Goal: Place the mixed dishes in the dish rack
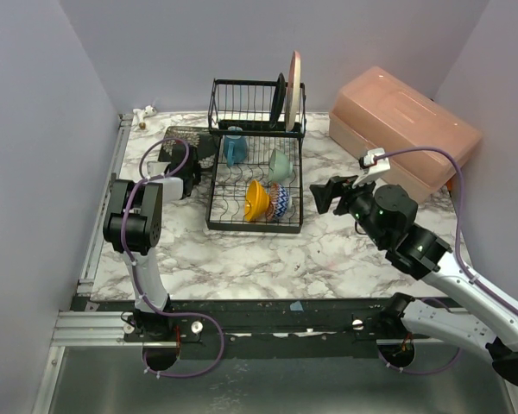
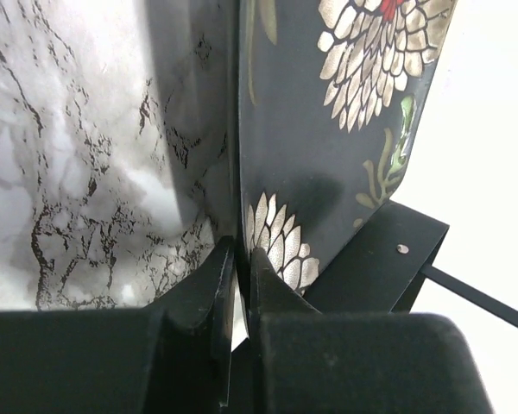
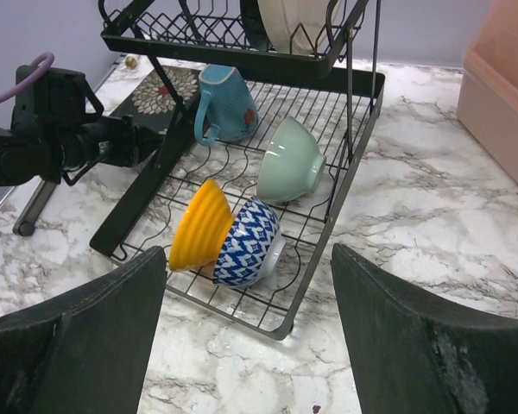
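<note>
The black wire dish rack stands mid-table. Its raised rear section holds the black round plate and the beige-pink plate. Its lower slots hold the blue-handled mug, mint-green bowl, orange bowl and a blue-and-white patterned bowl. My left gripper is shut on the edge of the black square flower-patterned plate, just left of the rack. My right gripper is open and empty, above the table right of the rack.
The big pink plastic box sits at the back right, close behind my right arm. A metal rail runs along the table's left edge. Small fittings lie in the back left corner. Bare marble lies in front of the rack.
</note>
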You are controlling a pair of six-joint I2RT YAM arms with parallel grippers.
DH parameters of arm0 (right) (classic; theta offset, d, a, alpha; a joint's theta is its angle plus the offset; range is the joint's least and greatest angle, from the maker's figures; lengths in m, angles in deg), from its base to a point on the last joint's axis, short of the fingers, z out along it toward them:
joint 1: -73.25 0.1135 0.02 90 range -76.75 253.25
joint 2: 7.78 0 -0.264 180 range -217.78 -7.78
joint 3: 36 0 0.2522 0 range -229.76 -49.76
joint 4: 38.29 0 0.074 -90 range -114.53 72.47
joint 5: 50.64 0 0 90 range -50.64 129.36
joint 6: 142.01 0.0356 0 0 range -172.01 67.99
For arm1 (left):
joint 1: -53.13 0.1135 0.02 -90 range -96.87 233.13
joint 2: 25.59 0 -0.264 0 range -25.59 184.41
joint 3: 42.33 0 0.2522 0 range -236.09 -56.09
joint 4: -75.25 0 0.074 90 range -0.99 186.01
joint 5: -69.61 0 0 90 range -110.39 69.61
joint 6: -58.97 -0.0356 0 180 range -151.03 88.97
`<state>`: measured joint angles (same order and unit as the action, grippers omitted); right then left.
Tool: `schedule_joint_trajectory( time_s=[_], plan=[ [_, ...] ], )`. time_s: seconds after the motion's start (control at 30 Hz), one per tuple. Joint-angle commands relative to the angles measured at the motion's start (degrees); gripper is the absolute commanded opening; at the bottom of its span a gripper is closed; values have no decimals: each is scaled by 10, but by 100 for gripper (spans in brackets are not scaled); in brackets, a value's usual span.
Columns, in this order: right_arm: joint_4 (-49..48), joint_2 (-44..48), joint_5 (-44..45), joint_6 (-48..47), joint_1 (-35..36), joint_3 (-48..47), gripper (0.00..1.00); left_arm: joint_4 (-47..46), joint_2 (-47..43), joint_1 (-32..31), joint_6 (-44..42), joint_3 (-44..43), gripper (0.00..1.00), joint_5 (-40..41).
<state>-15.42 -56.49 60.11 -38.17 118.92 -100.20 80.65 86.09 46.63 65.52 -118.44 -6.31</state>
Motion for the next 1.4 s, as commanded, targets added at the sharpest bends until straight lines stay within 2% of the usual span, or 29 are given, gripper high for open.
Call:
schedule_joint_trajectory(
  time_s=[0.0, 0.37, 0.6, 0.9, 1.0, 1.1, 1.27, 1.37],
  plan=[
    [-2, 11, 22, -8, -1, 0, 80, -14, -9, 2, -2, 3, 0, 29],
    [-2, 1, 6, -4, -1, 0, 80, -9, -151, 41, -123, 120, 0, 26],
    [7, -37, -32, -1, -1, -1, 80, 129, -234, 55, -194, 129, 0, -15],
    [21, -136, -170, 11, 0, -27, 82, 248, -392, 59, -261, 177, 0, 4],
    [15, -183, -228, 51, 1, -45, 82, 282, -457, 60, -279, 199, 0, 12],
    [-30, -218, -283, 97, 12, -43, 82, 315, -528, 60, -291, 228, 0, 21],
    [-85, -300, -306, 127, 61, -67, 82, 380, -630, 60, -302, 267, 0, 22],
    [-85, -356, -307, 184, 76, -107, 83, 413, -687, 60, -308, 282, 0, 28]
  ],
)
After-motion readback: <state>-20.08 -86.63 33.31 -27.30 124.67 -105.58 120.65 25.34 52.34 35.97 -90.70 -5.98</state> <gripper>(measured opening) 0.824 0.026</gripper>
